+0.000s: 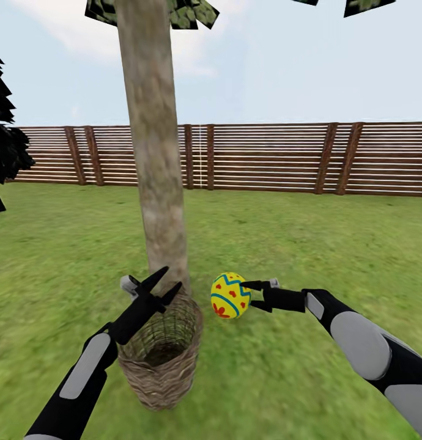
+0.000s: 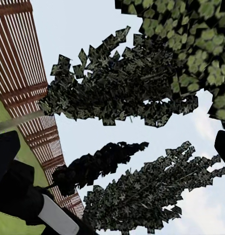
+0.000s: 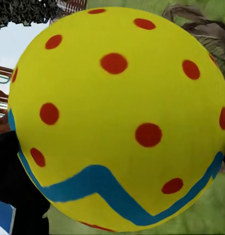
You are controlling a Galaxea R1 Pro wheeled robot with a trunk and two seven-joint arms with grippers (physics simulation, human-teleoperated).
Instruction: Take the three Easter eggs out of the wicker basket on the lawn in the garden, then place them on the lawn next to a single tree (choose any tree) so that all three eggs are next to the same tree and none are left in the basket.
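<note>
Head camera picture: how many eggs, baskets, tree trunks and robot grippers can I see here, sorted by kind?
Easter egg: 1
Wicker basket: 1
Tree trunk: 1
Grippers: 2, left gripper and right gripper
Total: 5

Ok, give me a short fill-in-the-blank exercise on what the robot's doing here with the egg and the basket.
1. The right gripper is shut on a yellow ____.
2. The left gripper is open above the rim of the ____.
3. The basket stands on the lawn at the foot of the ____.
4. Behind the tree runs a brown slatted ____.

Missing words: egg; basket; tree; fence.
</note>
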